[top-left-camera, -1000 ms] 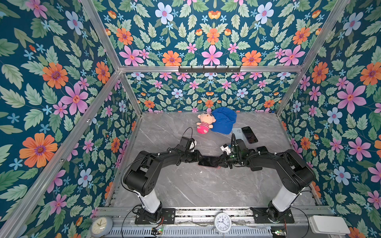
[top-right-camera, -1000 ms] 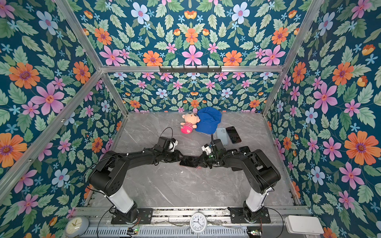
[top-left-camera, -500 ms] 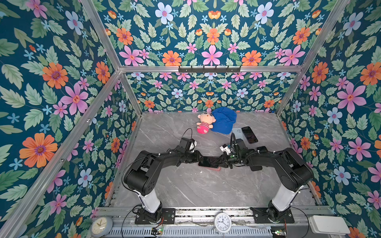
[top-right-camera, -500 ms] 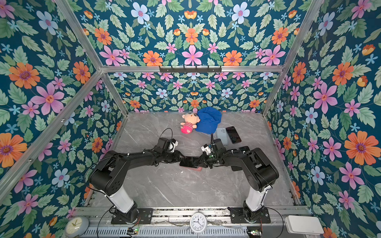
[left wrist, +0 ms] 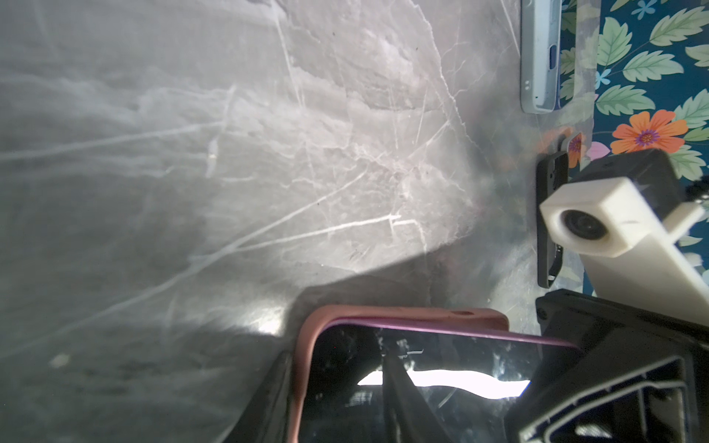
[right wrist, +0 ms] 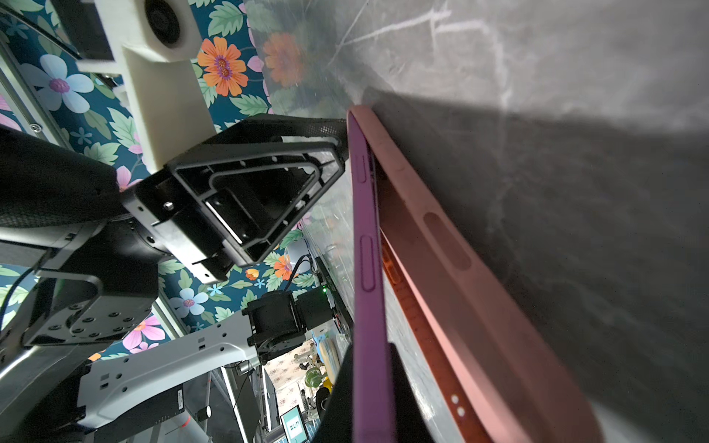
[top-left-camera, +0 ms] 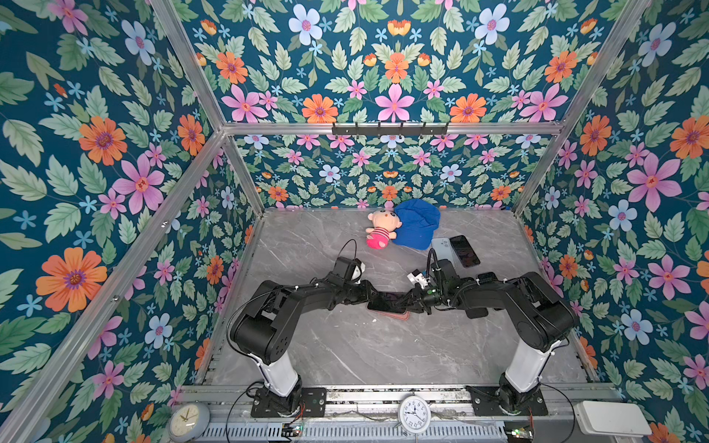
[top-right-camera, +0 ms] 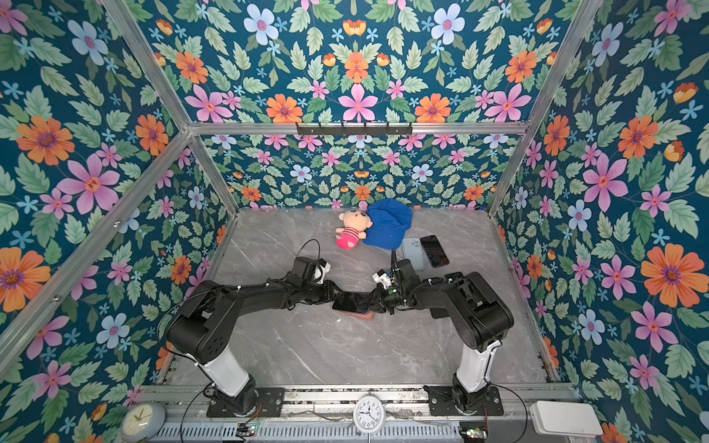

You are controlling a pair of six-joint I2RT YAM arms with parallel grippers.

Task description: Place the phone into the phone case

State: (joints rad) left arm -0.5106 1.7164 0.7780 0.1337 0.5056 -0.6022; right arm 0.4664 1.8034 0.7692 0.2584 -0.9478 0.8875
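In both top views the phone [top-left-camera: 387, 303] [top-right-camera: 351, 301], dark-screened with a purple edge, hangs between my two grippers at mid-table. The pink phone case [top-left-camera: 395, 315] [top-right-camera: 358, 315] lies just under it. My left gripper [top-left-camera: 374, 297] [left wrist: 333, 356] pinches the left end, one finger on the phone's screen [left wrist: 460, 364] and the other behind the case's rim [left wrist: 403, 313]. My right gripper [top-left-camera: 412, 303] [right wrist: 372, 402] is shut on the phone's other end. In the right wrist view the phone's edge [right wrist: 370, 268] meets the case [right wrist: 460, 287] at the left gripper's finger [right wrist: 268, 184] and stands apart from it at my end.
A plush doll [top-left-camera: 380, 230] and a blue cap [top-left-camera: 416, 224] lie at the back. Beside them are a light blue phone [top-left-camera: 441, 247] and a black phone [top-left-camera: 464, 251]. Two clocks [top-left-camera: 414, 414] [top-left-camera: 188, 422] sit on the front rail.
A strip of the pink case now shows below the phone; a second ago it barely showed. Both arms have hardly moved.
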